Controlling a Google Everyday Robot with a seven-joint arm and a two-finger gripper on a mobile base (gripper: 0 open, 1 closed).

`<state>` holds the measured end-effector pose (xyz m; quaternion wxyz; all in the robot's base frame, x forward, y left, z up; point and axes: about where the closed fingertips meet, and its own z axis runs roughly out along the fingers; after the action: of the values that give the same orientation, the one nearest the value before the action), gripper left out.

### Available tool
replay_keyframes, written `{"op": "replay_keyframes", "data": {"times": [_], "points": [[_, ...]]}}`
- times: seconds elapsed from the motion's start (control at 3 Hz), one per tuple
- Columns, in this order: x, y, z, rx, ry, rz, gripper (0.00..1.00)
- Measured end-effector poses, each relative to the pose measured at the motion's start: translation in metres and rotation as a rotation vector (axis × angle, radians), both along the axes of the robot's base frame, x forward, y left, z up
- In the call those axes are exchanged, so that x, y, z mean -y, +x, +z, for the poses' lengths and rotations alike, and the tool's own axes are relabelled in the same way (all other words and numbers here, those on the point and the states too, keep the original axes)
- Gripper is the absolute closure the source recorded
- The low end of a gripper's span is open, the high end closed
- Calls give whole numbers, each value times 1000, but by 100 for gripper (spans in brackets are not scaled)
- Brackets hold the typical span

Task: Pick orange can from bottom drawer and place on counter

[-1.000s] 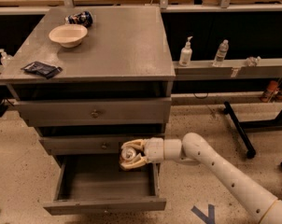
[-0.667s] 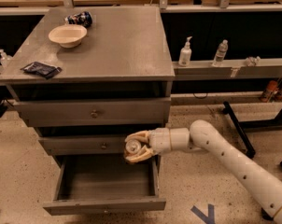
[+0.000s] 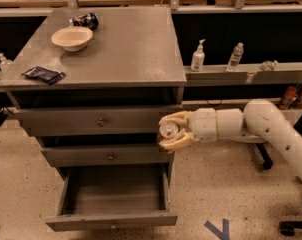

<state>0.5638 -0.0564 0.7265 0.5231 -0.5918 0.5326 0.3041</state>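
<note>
The hand (image 3: pixel 167 132) hangs at the cabinet's right front edge, its two pale fingers pinching the orange can (image 3: pixel 166 129), whose silver lid faces the camera. Below and left of the hand, the bottom drawer (image 3: pixel 111 220) stands pulled out. Above the hand spreads the dull, scuffed grey desk (image 3: pixel 133 49); well up and left sit a pale bowl (image 3: pixel 72 38), a dark can (image 3: pixel 84 20) and a black packet (image 3: pixel 42 74). Up and right, a narrow shelf (image 3: pixel 226 76) holds a pump bottle (image 3: pixel 197 57) and a clear bottle (image 3: pixel 235 57). A speckled floor (image 3: pixel 216 184) lies beneath.
</note>
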Motion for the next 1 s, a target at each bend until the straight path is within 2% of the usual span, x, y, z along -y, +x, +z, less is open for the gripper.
{"op": "replay_keyframes", "data": {"times": [0.33,0.67,1.0], "points": [[38,3,65,13,-20,-78,100],[60,18,115,20,-11,-135,100],[68,45,161,4,27,-192,100]]}}
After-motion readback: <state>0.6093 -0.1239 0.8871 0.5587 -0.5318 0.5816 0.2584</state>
